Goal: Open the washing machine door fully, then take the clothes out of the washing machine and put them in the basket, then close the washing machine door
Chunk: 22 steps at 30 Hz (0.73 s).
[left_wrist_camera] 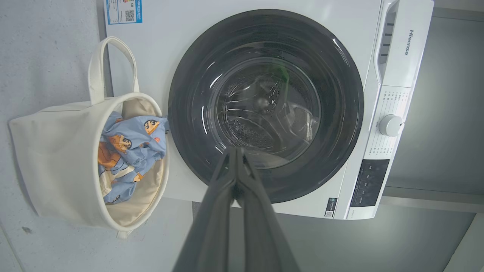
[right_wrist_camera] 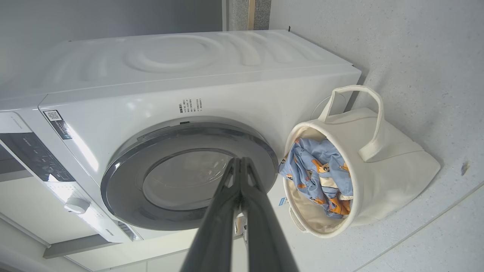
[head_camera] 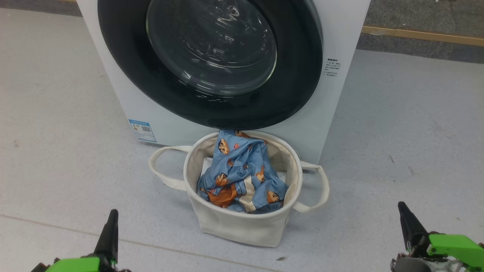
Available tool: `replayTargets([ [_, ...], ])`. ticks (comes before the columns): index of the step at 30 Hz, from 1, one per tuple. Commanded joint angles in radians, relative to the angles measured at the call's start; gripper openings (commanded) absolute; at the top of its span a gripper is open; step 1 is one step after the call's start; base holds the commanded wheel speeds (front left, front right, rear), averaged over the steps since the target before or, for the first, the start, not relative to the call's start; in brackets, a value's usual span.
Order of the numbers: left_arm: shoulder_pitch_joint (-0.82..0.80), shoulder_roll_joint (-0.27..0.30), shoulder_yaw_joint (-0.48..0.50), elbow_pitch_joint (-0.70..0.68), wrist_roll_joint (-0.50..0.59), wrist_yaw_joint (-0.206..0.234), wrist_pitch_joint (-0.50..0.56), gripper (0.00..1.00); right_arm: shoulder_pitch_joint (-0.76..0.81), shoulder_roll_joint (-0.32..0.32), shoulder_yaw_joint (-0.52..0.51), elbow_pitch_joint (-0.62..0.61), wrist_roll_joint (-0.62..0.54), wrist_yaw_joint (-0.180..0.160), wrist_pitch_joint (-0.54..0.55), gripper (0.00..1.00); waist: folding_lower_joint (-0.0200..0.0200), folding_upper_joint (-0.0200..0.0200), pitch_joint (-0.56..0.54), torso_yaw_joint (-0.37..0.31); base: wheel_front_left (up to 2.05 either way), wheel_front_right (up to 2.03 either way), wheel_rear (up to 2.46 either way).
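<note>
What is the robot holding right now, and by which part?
Nothing. The left gripper and right gripper have their fingers shut on air; the clothes lie in the basket.

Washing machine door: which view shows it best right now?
Left wrist view: the washing machine door shows face-on, nearly its whole black rim in frame. Head view crops its top; right wrist view sees it at a slant, partly behind the right gripper.

Bright, even light, glare on the washing machine door (head_camera: 210, 51) (wrist views warped).
</note>
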Motion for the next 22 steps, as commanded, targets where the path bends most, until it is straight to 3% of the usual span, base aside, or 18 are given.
replayTargets([
  [1, -0.045, 0.006, 0.034, -0.035, 0.013, -0.007, 0.008, 0.00, -0.050, -0.006, 0.018, -0.030, -0.004, 0.000, 0.009, 0.00, 0.0000, 0.0000, 0.000, 0.000, 0.00, 0.00, 0.00],
  [22, -0.045, 0.006, 0.034, -0.035, 0.013, -0.007, 0.009, 0.00, -0.050, -0.006, 0.018, -0.030, -0.004, 0.000, 0.009, 0.00, 0.0000, 0.0000, 0.000, 0.000, 0.00, 0.00, 0.00],
])
